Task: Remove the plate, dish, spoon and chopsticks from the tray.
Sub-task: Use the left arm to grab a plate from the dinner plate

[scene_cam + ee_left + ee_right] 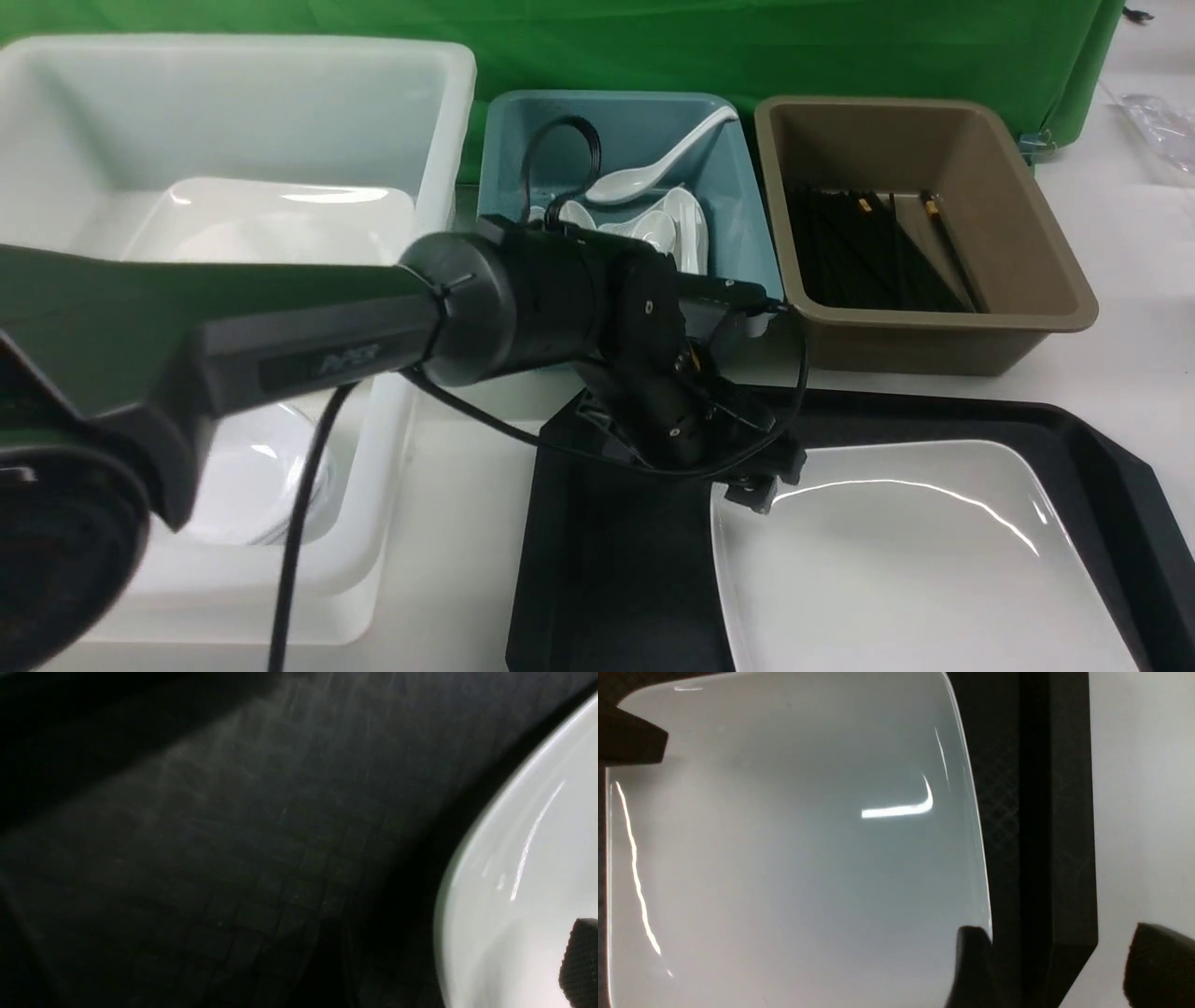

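Note:
The large white plate point(915, 551) lies on the black tray point(607, 560). My left gripper point(756, 481) is down at the plate's far left corner. In the left wrist view one finger shows over the plate point(514, 858) at the frame's edge and the other dark against the tray, so the jaws stand wide. My right gripper point(1064, 970) is open, one finger over the plate's edge point(971, 858) and the other outside the tray's rim point(1059, 812). A white spoon point(653, 168) lies in the blue bin and black chopsticks point(868, 252) in the brown bin. I cannot pick out the dish.
A big white tub point(429, 93) with white ware inside stands at the left, under my left arm. The blue bin point(756, 243) and brown bin point(1027, 233) stand behind the tray. A green cloth hangs at the back. The right arm is outside the front view.

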